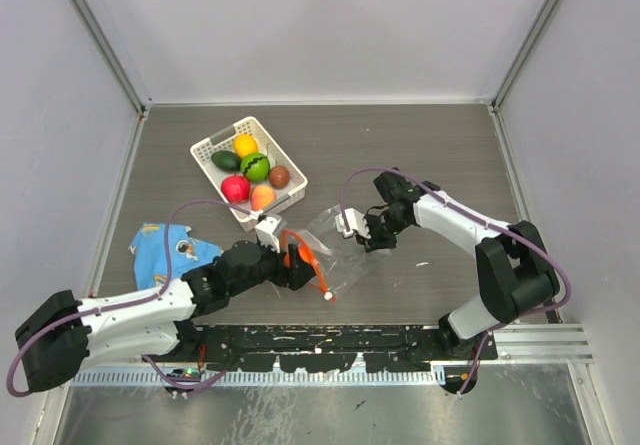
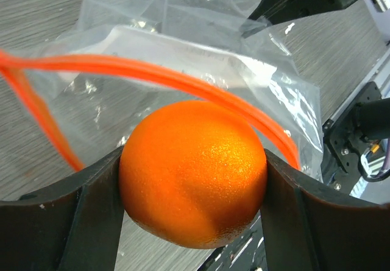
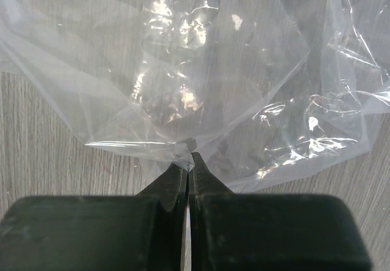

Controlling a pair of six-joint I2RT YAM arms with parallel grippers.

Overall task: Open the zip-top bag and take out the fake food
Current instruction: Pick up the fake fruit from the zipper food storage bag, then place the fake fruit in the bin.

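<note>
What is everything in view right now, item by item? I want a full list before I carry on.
table: one, grey wood grain, under everything
basket: one, white, far side, left of centre
toy fruits: six, yellow, dark green, green, brown, red-pink and peach, in the basket
orange: one, orange, held at the bag's open mouth
bag: one, clear, mid-table on the near side
zip strip: one, orange-red, along the bag's mouth
cloth: one, blue printed, near left
left pincer: one, black, closed on the orange
right pincer: one, black, shut on the bag's edge
</note>
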